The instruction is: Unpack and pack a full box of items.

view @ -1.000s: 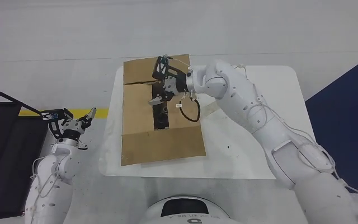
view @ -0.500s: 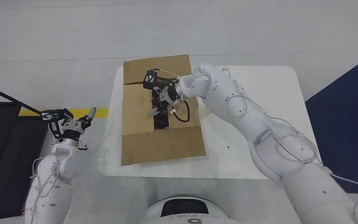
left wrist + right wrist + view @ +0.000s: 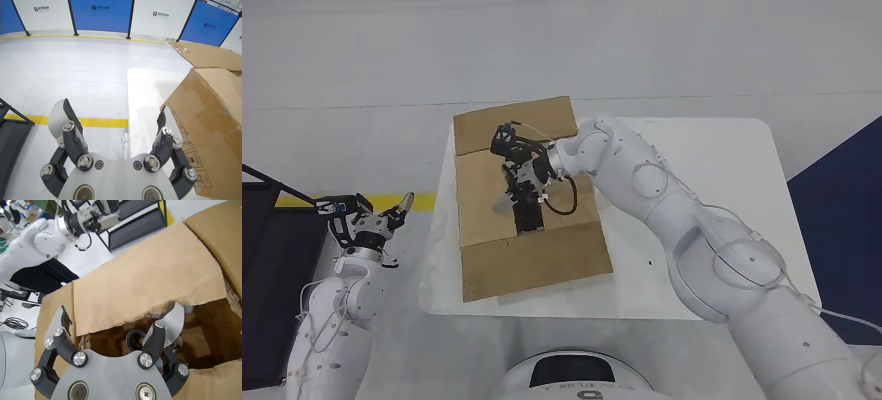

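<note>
A brown corrugated cardboard box (image 3: pixel 532 255) sits on a white bench (image 3: pixel 692 200) with rounded corners, towards the bench's left side. Its matte top flaps lie partly folded over, leaving a dark rectangular gap in the middle. The flap edges are ragged and torn, with the fluted inner layer exposed. The right arm stretches across the bench, and its right end effector (image 3: pixel 512 188) hangs over that gap. In the right wrist view, the right end effector (image 3: pixel 121 313) has two curved pale metal fingers with ribbed black pads. They are spread wide and hold nothing. One finger is over the seam between two flaps and the other dips into the opening at a flap's torn edge. Inside the shadowed box (image 3: pixel 147 275) is a round black-rimmed object (image 3: pixel 135 339), with other contents too dim to make out. The left end effector (image 3: pixel 367 207) is well apart from the box, off the bench's left edge and above the pale floor. In the left wrist view, the left end effector (image 3: pixel 114 106) is also wide open and empty, facing the bench (image 3: pixel 140 91) and the box's smooth printed side wall (image 3: pixel 204 117).
</note>
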`<state>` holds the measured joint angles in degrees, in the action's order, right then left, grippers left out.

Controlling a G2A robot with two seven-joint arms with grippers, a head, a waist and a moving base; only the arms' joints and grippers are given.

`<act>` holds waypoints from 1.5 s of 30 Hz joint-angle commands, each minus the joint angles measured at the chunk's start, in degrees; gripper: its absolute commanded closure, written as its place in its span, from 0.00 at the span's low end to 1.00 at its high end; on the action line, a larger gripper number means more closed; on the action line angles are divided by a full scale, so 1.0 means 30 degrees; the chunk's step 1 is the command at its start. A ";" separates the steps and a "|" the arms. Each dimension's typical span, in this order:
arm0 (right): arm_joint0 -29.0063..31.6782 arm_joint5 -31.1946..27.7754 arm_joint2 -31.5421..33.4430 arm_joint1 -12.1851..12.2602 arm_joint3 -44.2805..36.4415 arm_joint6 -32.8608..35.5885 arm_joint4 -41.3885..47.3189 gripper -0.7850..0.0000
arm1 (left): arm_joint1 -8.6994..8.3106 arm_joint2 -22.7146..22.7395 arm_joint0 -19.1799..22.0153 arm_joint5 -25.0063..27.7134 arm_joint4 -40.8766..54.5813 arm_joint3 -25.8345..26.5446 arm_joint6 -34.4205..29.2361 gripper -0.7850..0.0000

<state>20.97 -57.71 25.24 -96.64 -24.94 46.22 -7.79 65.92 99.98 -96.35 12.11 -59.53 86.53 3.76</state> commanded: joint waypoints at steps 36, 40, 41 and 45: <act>-0.1472 -0.0097 -0.1881 -0.3431 0.1124 -0.1217 0.1440 0.00 | 0.0515 -0.4451 0.2662 -0.1179 -0.2867 -0.1707 -0.0866 0.00; -0.1441 -0.0097 -0.1757 -0.3449 0.1370 -0.1810 0.1157 0.00 | 0.0642 -0.4984 0.3247 -0.1964 -0.3189 -0.2096 -0.0730 0.00; -0.1432 -0.0097 -0.1722 -0.3440 0.1401 -0.1950 0.1086 0.00 | 0.0701 -0.5152 0.3494 -0.2349 -0.3158 -0.2242 -0.0713 0.00; -0.1436 -0.0097 -0.1575 -0.3387 0.1597 -0.2437 0.0824 0.00 | 0.0922 -0.5897 0.4547 -0.3172 -0.2879 -0.2622 -0.1056 0.00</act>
<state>16.68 -58.00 20.39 -106.84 -20.31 39.22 -5.20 68.53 82.92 -83.48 3.02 -68.30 78.77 0.84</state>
